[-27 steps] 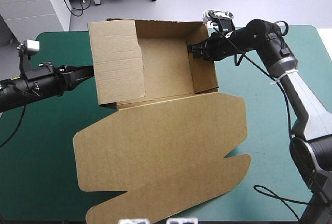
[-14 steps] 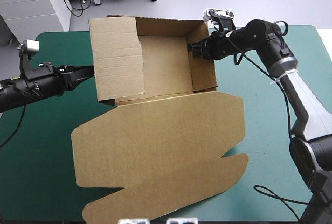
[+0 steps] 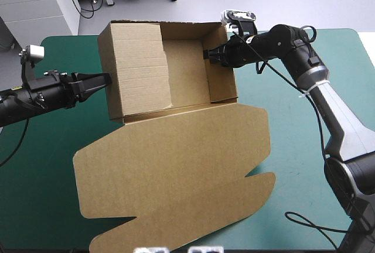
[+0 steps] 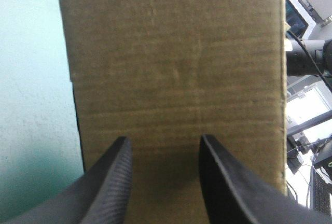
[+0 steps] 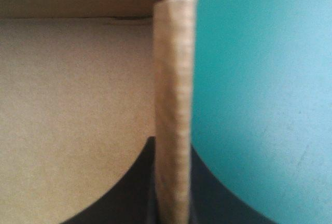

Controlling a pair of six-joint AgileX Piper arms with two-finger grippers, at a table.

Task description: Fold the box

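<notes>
The brown box stands as an open tray at the far middle of the table, with its walls raised. Its lid lies flat toward the near edge. My left gripper is open, its black fingertips against the outside of the tray's left wall. In the left wrist view the left gripper has its fingers apart on that board. My right gripper is shut on the top edge of the right wall. In the right wrist view the right gripper straddles that edge, one finger inside the tray.
The table's far edge runs just behind the tray. The teal-green cover shows to the right of the lid and again beside the left arm. The lid's front flaps reach almost to the near edge.
The whole box has slid a little to the left, lid included. My right gripper moved left with the right wall. The left gripper stayed against the left wall.
</notes>
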